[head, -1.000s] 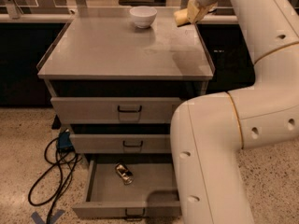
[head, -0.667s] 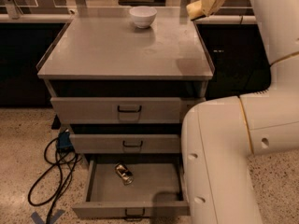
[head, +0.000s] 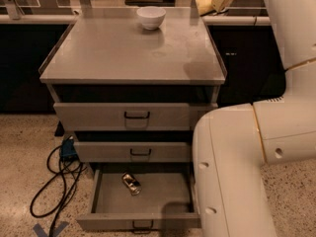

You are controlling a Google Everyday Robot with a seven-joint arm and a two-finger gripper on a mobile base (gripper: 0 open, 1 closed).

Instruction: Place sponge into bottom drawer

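High at the back right, just past the cabinet top's right rear corner, my gripper is shut on the pale-yellow sponge, which is held in the air. The bottom drawer of the grey cabinet is pulled open far below, with a small metal can lying on its floor. My large white arm hides the drawer's right end.
A white bowl stands at the back middle of the cabinet top. The two upper drawers are closed. A black cable and a blue plug lie on the speckled floor to the left of the cabinet.
The gripper has carried the sponge up off the cabinet top and a little to the right. My arm has swung further right and lower in the view.
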